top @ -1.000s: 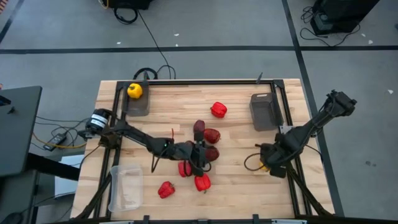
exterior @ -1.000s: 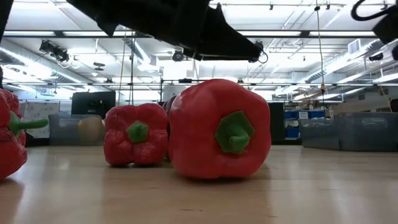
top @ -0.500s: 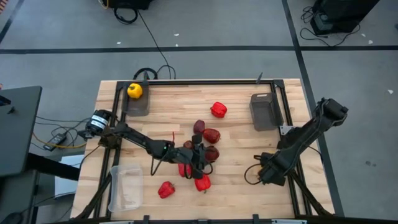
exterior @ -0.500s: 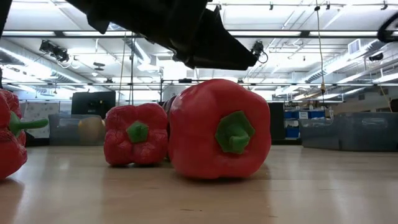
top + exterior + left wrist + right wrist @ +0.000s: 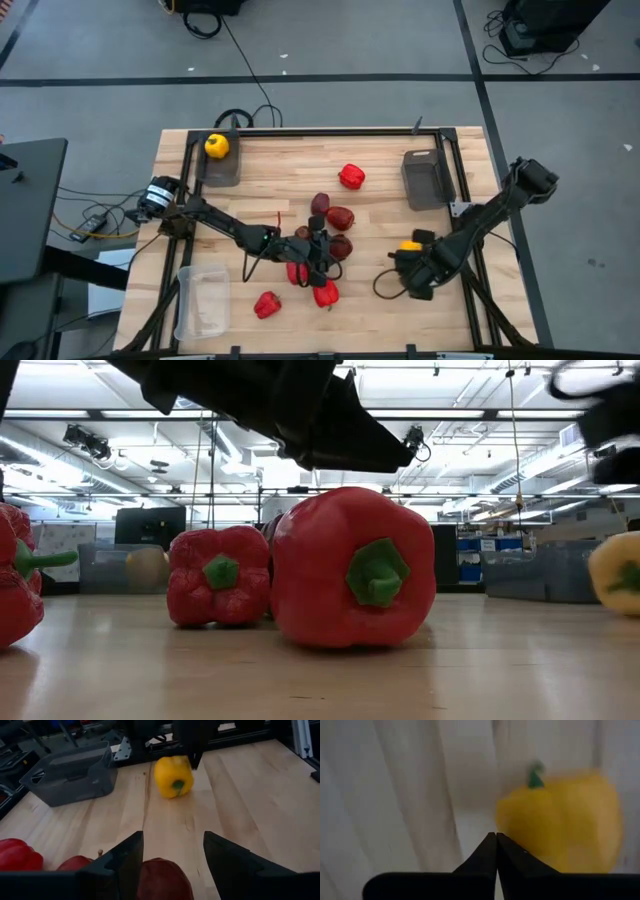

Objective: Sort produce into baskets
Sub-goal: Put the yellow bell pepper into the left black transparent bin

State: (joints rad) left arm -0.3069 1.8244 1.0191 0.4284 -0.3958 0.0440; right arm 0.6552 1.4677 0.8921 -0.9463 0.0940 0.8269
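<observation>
Straddling maroon fruit (image 5: pixel 162 879) — left fingers (image 5: pixel 122 865) apart, wrist view only.

Both arms are dark, almost black, built of slim links joined by rounded, chunky joints. The left arm (image 5: pixel 215 222) has a pale silver-and-black cylinder at its base end, and a thin black cable loops off it partway along. The right arm (image 5: pixel 490 215) trails a black cable that curls in a loop beside its tool. The left tool (image 5: pixel 172 857) ends in two flat, matte black fingers (image 5: pixel 122 862) with angled, wedge-like tips — the right tool (image 5: pixel 496 852) has the same dark, pointed shape.
</observation>
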